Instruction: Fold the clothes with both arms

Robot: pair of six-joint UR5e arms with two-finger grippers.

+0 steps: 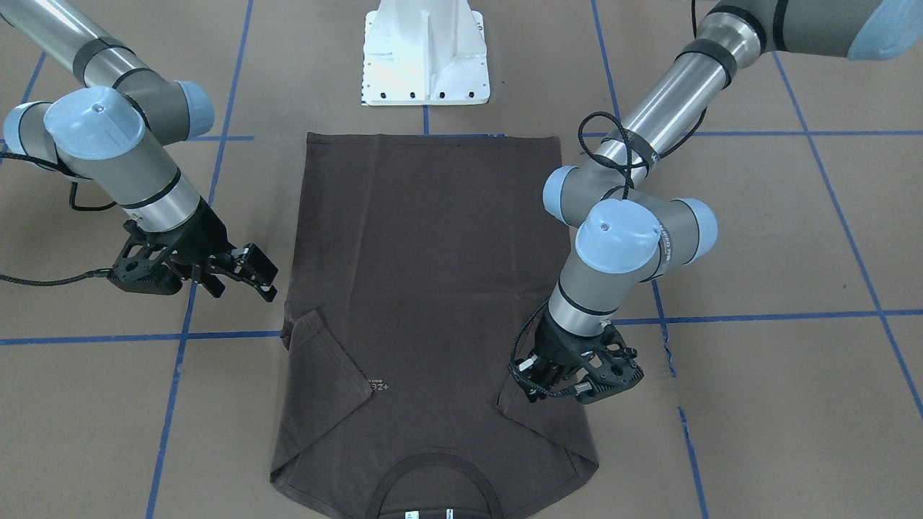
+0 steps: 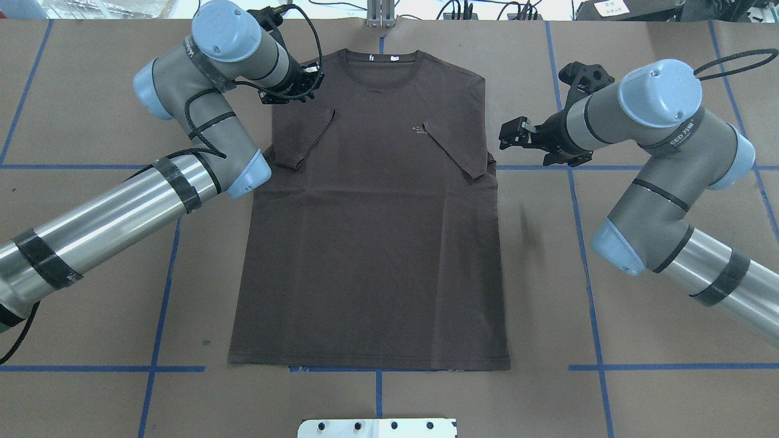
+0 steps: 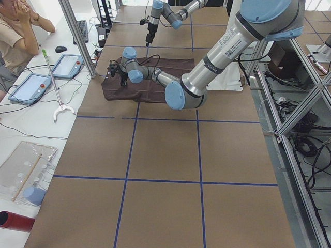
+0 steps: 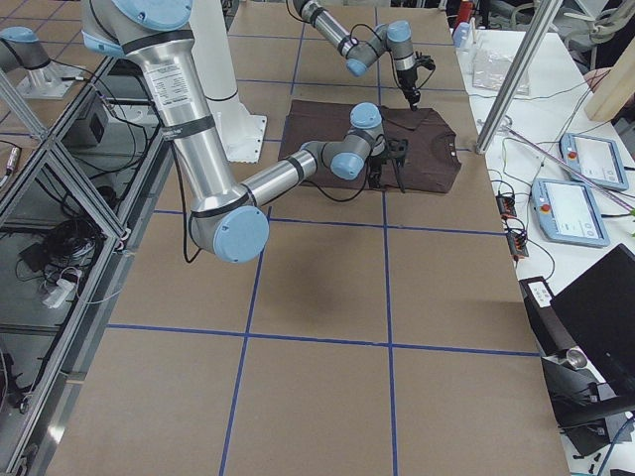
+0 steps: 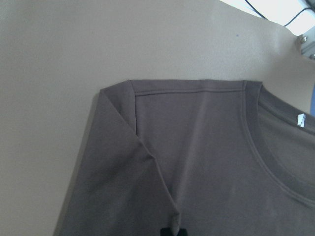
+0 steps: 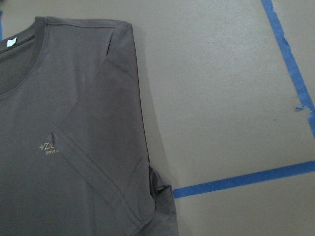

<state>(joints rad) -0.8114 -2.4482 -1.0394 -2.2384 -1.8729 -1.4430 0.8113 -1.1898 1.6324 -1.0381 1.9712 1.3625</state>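
The dark brown T-shirt lies flat on the brown table, its collar away from the robot base. Both short sleeves are folded inward onto the chest. My left gripper is low at the shirt's shoulder edge. In the left wrist view its black fingertips are parting just above the folded sleeve. My right gripper hovers just off the shirt's other side by the folded sleeve. It is open and holds nothing. In the front-facing view the right gripper stands apart from the cloth.
The white bolted pedestal stands at the shirt's hem end. Blue tape lines grid the brown table. In the left side view a person sits past the table edge, near tablets and a metal post.
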